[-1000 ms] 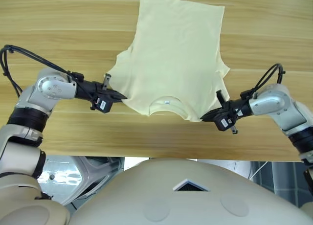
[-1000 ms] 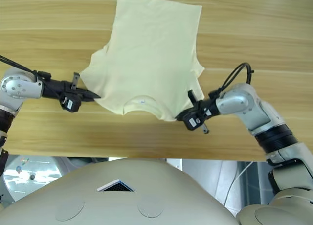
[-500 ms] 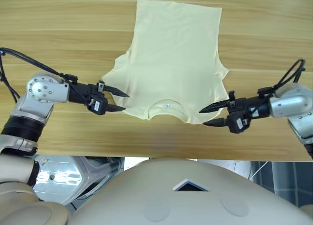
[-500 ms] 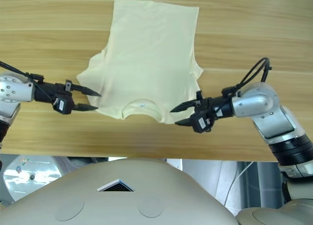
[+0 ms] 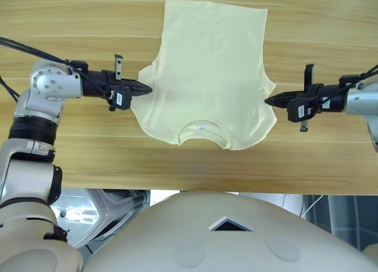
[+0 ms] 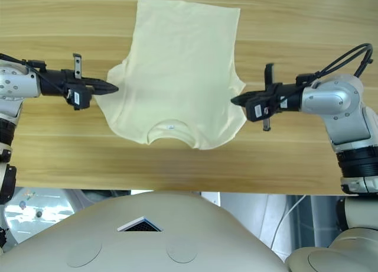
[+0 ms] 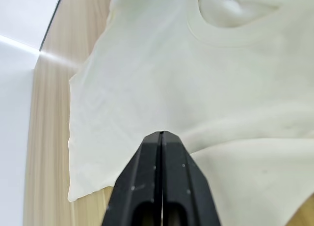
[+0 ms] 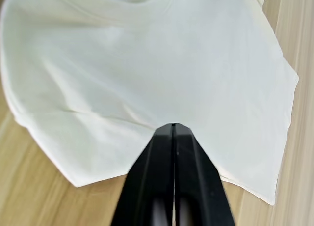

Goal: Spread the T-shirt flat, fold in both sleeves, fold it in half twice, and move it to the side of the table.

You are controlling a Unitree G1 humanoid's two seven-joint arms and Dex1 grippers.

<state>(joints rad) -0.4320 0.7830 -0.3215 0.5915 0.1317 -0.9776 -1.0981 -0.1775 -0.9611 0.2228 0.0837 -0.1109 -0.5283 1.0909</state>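
Note:
A pale yellow T-shirt (image 5: 207, 65) lies face up on the wooden table (image 5: 71, 23), its collar (image 5: 202, 128) nearest me and its hem at the far edge. My left gripper (image 5: 146, 90) is shut, its tips above the left sleeve (image 7: 122, 113). My right gripper (image 5: 269, 100) is shut above the right sleeve in the same way. In both wrist views the closed tips of the left gripper (image 7: 161, 135) and right gripper (image 8: 173, 126) hover above the fabric, with creases in it. Both sleeves look bunched in toward the body.
Bare wood lies to the left and right of the shirt behind each arm. The table's near edge (image 5: 189, 186) runs just below the collar. The shirt's hem (image 5: 215, 5) reaches close to the far edge.
Both grippers let go of the shoulder corners, opened, then moved away from me along the shirt's sides and shut above the sleeves. The collar end has settled onto the table.

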